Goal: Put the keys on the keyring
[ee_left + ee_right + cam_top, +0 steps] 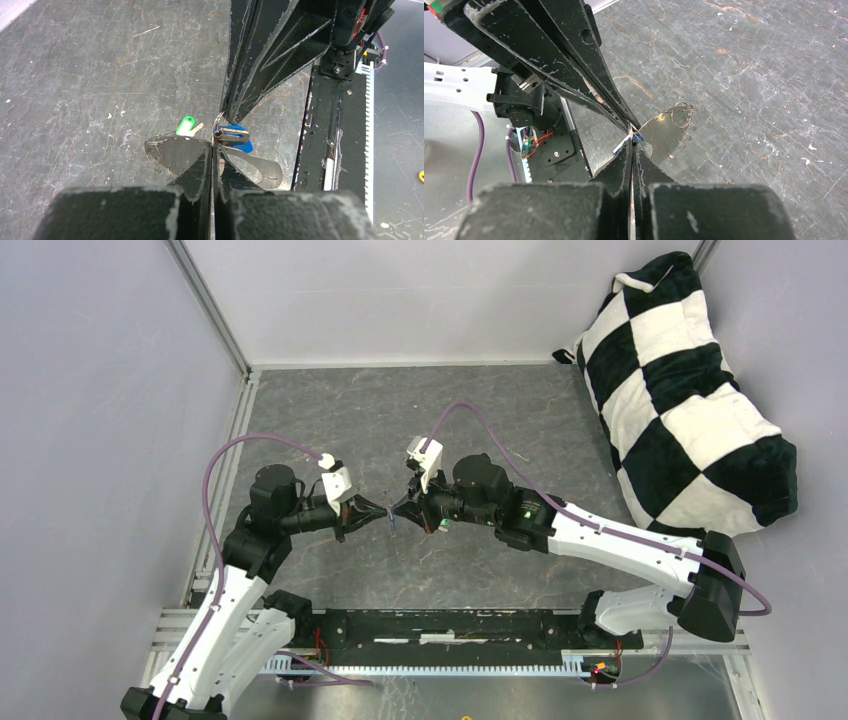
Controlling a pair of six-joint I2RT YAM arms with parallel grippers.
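My left gripper (383, 512) and right gripper (402, 510) are both shut and meet tip to tip above the table's middle. In the left wrist view a thin silver arc of the keyring (218, 121) runs from the right gripper's fingertips (226, 106) down to the blue key (239, 139), which sits just past my left gripper (214, 146). The blue key also hangs as a blue speck (393, 524) below the tips. The green key (186, 125) lies on the table beside them. In the right wrist view, wire and blue bits (636, 135) sit at my right gripper (631, 142).
Ring-like wire coils (152, 152) (681, 115) show at the edge of a shiny metal plate. A black and white checkered cushion (680, 390) lies at the back right. A black rail (450, 625) runs along the near edge.
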